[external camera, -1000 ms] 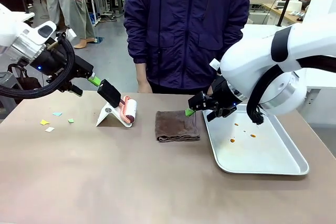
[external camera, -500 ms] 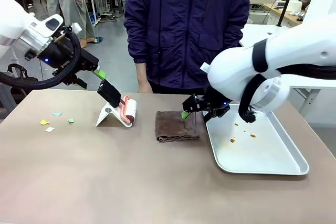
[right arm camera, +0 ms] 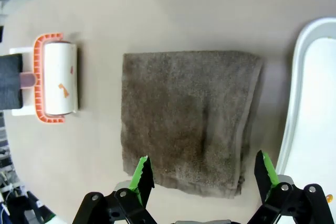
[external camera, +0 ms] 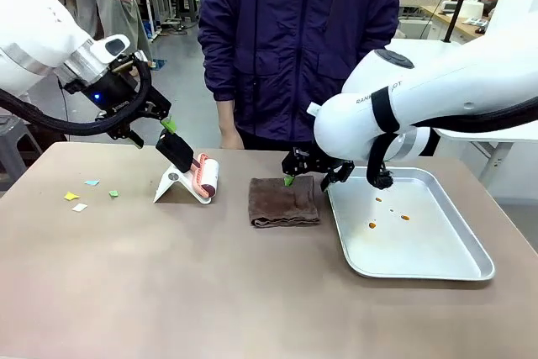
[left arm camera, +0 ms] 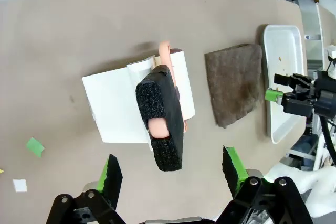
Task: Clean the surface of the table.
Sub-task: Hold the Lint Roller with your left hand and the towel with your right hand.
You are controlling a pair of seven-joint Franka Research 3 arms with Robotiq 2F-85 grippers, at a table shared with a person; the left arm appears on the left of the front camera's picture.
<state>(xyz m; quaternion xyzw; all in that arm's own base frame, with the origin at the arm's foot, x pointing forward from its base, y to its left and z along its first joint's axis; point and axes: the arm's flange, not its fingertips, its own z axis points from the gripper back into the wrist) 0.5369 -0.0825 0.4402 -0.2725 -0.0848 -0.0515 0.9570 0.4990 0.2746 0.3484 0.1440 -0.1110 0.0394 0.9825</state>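
Note:
The brownish table [external camera: 168,292] carries several small paper scraps [external camera: 81,195] at its left. A lint roller [external camera: 204,177] leans on a white stand [external camera: 171,182], its black foam handle [left arm camera: 161,119] pointing up. My left gripper [external camera: 168,129] hovers open just above that handle, and in the left wrist view the gripper [left arm camera: 170,169] has the handle between its green fingers [left arm camera: 113,174] without touching. A folded brown towel [external camera: 284,201] lies mid-table. My right gripper [external camera: 290,178] hangs open over the towel's far edge, and in the right wrist view the gripper [right arm camera: 203,174] straddles the towel [right arm camera: 189,119].
A shiny metal tray [external camera: 471,266] with a few orange-brown spots sits at the right, close beside the towel. A person in a dark jacket stands at the far edge, one hand [external camera: 230,139] near the table. Scraps [left arm camera: 35,146] lie beside the stand.
My right gripper has swung left from the tray's corner to above the towel. My left gripper has shifted right and closer to the roller's handle. Both stay open.

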